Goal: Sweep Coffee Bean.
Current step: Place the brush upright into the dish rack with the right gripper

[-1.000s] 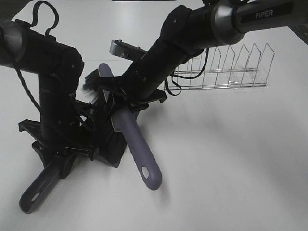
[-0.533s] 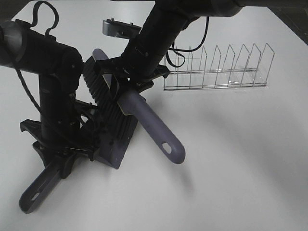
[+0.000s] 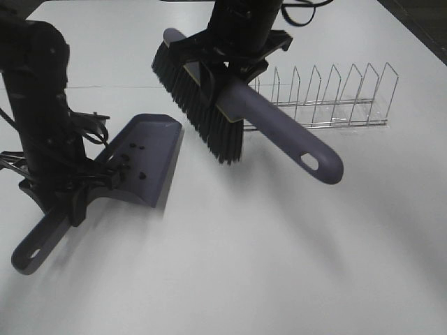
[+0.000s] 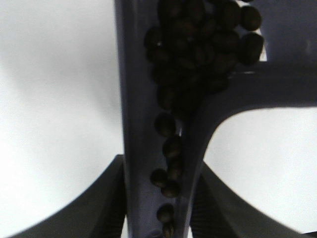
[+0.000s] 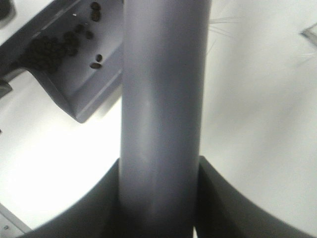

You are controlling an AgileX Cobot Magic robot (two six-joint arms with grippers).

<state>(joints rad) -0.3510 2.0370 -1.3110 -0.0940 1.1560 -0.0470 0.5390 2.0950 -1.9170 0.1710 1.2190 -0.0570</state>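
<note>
The purple-grey dustpan is held just above the white table at the left, and my left gripper is shut on its handle. Coffee beans lie heaped inside the pan and trail down the handle channel between my left gripper fingers. A few beans show as dark specks in the exterior view. The brush hangs in the air right of the pan, black bristles pointing down-left. My right gripper is shut on the brush handle. The right wrist view shows beans in the pan below.
A wire rack stands on the table behind the brush, at the back right. The left arm's column rises just left of the dustpan. The table's back corner and edge are at the upper right.
The right arm has lifted the brush out of the dustpan and carried it up and to the right. The left arm has shifted left, leaving the pan uncovered.
</note>
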